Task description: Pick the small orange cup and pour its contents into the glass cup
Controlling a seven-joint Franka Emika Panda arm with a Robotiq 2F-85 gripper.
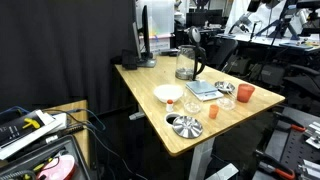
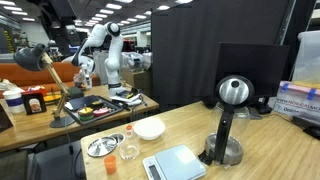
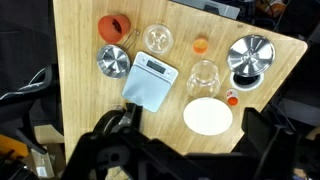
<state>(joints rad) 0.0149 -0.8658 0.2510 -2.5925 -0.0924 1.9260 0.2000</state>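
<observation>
The small orange cup (image 3: 201,45) stands upright on the wooden table, between a steel lid and a clear glass. It also shows in both exterior views (image 1: 213,110) (image 2: 112,164). The glass cup (image 3: 203,75), a short clear tumbler, stands just behind it, between the scale and the white bowl, and also shows in an exterior view (image 2: 128,150). My gripper (image 3: 195,140) shows in the wrist view. It hangs high above the table, over the near side of the white bowl, open and empty. One exterior view shows it too, at the top left.
On the table (image 3: 80,90) stand a bigger orange cup (image 3: 114,26), a second clear glass (image 3: 158,38), a steel lid (image 3: 113,60), a steel bowl (image 3: 250,55), a scale (image 3: 152,80), a white bowl (image 3: 208,115) and a small bottle with an orange cap (image 3: 232,98). A tall glass jug (image 1: 187,62) stands further back.
</observation>
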